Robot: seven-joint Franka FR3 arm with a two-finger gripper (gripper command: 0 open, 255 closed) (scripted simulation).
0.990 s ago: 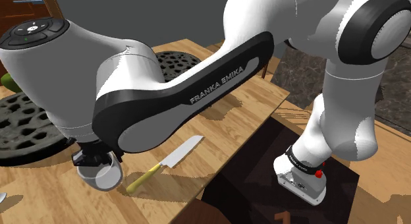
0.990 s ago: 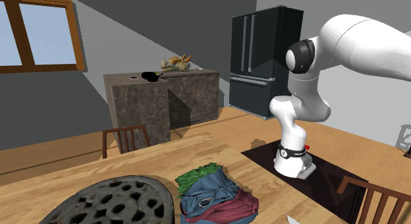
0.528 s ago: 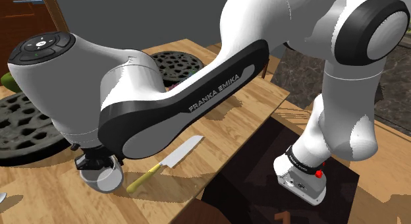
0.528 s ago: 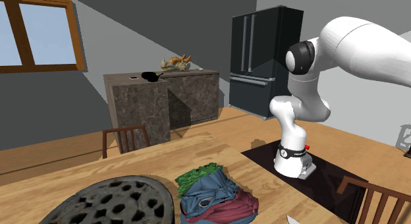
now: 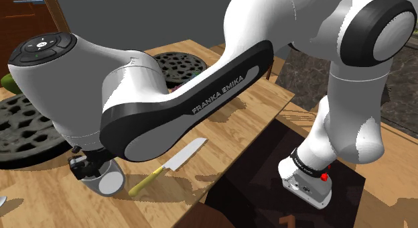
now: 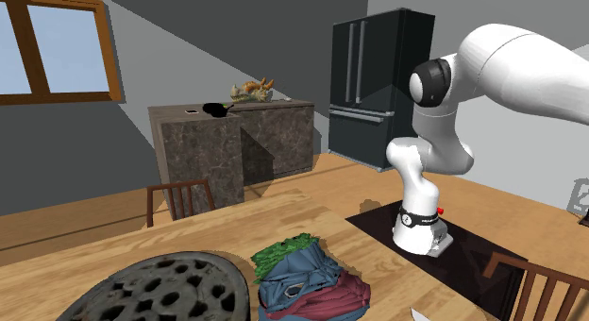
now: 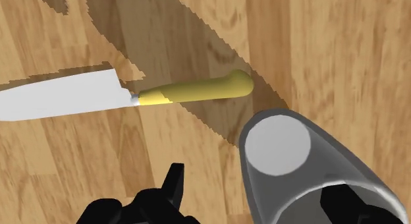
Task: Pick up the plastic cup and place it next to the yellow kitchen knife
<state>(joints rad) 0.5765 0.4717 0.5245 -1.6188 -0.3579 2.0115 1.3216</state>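
Placement stage of the cup-and-knife task. The grey, see-through cup [image 7: 290, 165] rests on the wooden tabletop [image 5: 258, 107] just beside the butt of the knife [image 7: 132, 97]. It is close to the yellow handle [image 7: 197, 91] but apart from it, and well clear of the white blade [image 7: 59, 101]. In the shoulder view the cup [image 5: 108, 181] sits at the handle end of the knife [image 5: 171, 165], near the tabletop's front edge. Whether it stands fully upright cannot be told.

The end effector [image 7: 260, 190] hangs low over the cup with its fingers spread. One finger [image 7: 172, 183] stands free on the knife side, with bare wood between it and the cup wall. The other shows dark through the grey wall, so it sits within or behind the cup. Nothing is clasped, and the tabletop appears to carry the cup. The white arm [image 5: 174, 106] folds low across the tabletop to bring the end effector [image 5: 86, 167] down steeply, which suits setting an open vessel down on its base.

By this layout the cup looks delivered to its goal. The handle end is a sensible spot, since it leaves the blade undisturbed. Withdrawal probably calls for a straight lift, because the finger near the wall could drag or tip so light a cup. Two dark perforated mats [image 5: 27, 129] lie farther back, out of the way.
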